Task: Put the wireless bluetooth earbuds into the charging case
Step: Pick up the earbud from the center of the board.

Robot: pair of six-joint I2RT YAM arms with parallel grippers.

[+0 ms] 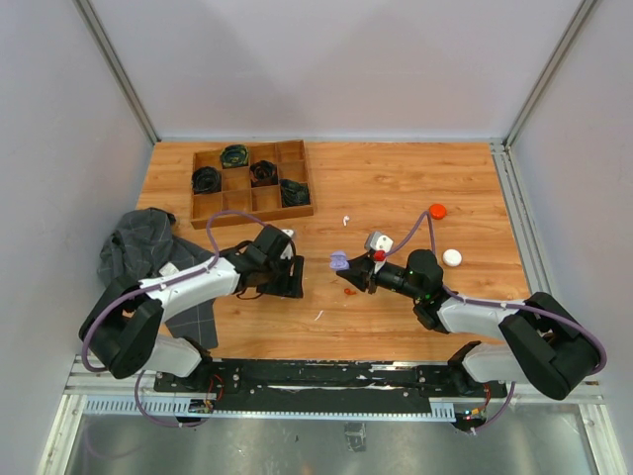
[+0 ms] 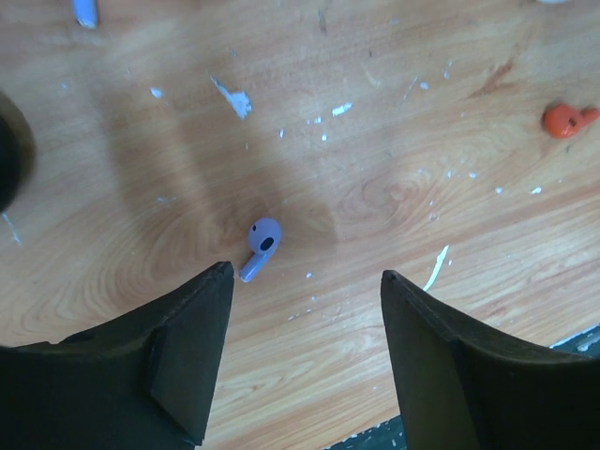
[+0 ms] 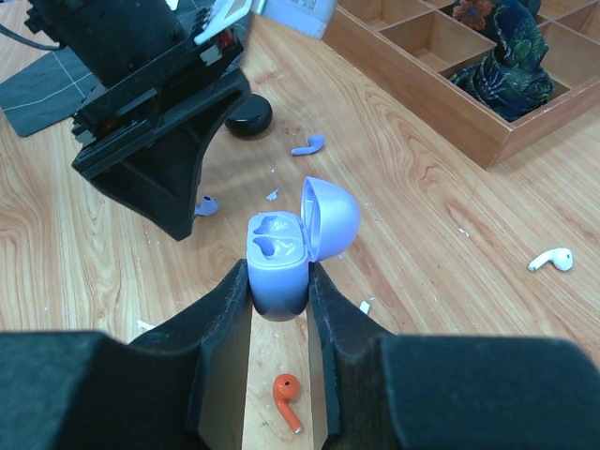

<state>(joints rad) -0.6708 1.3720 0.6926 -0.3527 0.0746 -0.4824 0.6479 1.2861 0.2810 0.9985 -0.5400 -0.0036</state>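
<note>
My right gripper (image 3: 279, 274) is shut on the lavender charging case (image 3: 278, 267) and holds it upright above the table. Its lid (image 3: 332, 217) is flipped open and both sockets are empty. An orange-red earbud (image 3: 287, 398) lies on the wood below the case, also seen in the left wrist view (image 2: 567, 119). My left gripper (image 2: 305, 273) hangs open just over the table. A lavender earbud (image 2: 262, 246) lies right in front of its left fingertip (image 2: 221, 274), not between the jaws. In the top view the case (image 1: 339, 261) sits between the two grippers.
A second lavender earbud (image 3: 307, 146) lies near a black round case (image 3: 248, 114). A white earbud (image 3: 550, 259) lies to the right. A wooden compartment tray (image 1: 294, 201) stands at the back left, a grey cloth (image 1: 143, 247) at the left. An orange puck (image 1: 437, 211) and a white puck (image 1: 452, 257) lie at the right.
</note>
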